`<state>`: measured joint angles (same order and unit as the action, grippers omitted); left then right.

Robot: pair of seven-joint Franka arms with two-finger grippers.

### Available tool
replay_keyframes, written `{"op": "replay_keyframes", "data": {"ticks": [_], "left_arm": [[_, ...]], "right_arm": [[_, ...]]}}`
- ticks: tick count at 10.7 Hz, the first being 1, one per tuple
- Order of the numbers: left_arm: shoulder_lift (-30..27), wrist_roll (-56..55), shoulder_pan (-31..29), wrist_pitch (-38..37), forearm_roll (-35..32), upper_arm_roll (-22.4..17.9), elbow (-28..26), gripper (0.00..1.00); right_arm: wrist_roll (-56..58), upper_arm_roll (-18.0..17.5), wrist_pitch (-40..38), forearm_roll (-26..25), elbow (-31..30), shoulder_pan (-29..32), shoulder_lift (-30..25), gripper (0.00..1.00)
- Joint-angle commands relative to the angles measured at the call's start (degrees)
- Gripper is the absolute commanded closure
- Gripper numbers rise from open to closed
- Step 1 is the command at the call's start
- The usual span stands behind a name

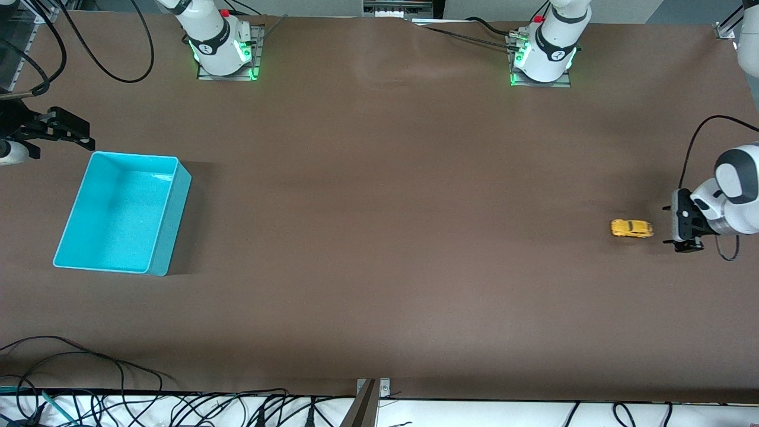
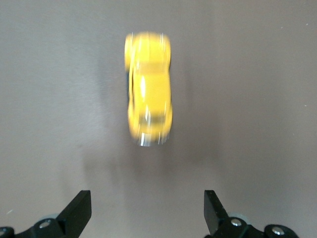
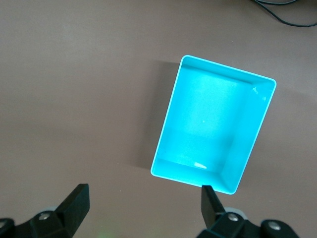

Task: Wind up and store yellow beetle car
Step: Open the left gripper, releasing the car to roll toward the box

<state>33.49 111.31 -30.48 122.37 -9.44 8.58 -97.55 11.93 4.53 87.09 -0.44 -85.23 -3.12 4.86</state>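
**Car loose on the table, both claws spread**

Where the front view looks down on the whole brown table, we find the yellow beetle car resting on its wheels near the left arm's end, apart from everything else. Just beside it, toward that same end, hangs the left gripper, its fingers spread wide and holding nothing. The left wrist view gives us what the front view cannot: the car seen from above and lengthwise, lined up with the gap between the two black fingertips, with a strip of bare table between car and tips. The car is smeared there, so we cannot make out its windows or wheels.

At the right arm's end sits the turquoise bin, empty and open-topped, well apart from the car. The right gripper hangs beside the bin's farther corner, close to the table's end, partly cut off by the picture's edge in the front view. The right wrist view shows its fingertips parted with nothing between them, and the bin whole, its floor bare.

Between car and bin we see only a long stretch of bare table. Cables lie along the nearest edge.
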Motion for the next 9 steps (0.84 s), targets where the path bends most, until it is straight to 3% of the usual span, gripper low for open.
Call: {"op": "replay_keyframes", "data": {"ticks": [1, 2, 4, 7, 9], "left_arm": [[-3.9, 0.1, -0.1, -4.6, 0.7, 0.4, 0.3, 0.0], [-5.1, -0.9, -0.1, -6.4, 4.7, 0.2, 1.4, 0.0], [-5.5, -6.1, 0.7, -11.9, 6.0, 0.5, 5.3, 0.0], [-6.8, -18.3, 1.0, -25.7, 5.8, 4.5, 13.2, 0.0], [-9.2, -25.9, 1.0, -31.5, 5.7, 7.1, 14.4, 0.0]], "right_arm": [[0.9, 0.0, 0.3, 0.0, 0.0, 0.1, -0.2, 0.0], [0.9, 0.0, 0.3, -0.1, -0.1, 0.1, -0.2, 0.0], [0.9, 0.0, 0.3, 0.0, -0.1, 0.1, -0.2, 0.0], [0.9, 0.0, 0.3, 0.0, 0.0, 0.2, -0.2, 0.0], [0.9, 0.0, 0.2, 0.0, 0.0, 0.1, -0.3, 0.0]]}}
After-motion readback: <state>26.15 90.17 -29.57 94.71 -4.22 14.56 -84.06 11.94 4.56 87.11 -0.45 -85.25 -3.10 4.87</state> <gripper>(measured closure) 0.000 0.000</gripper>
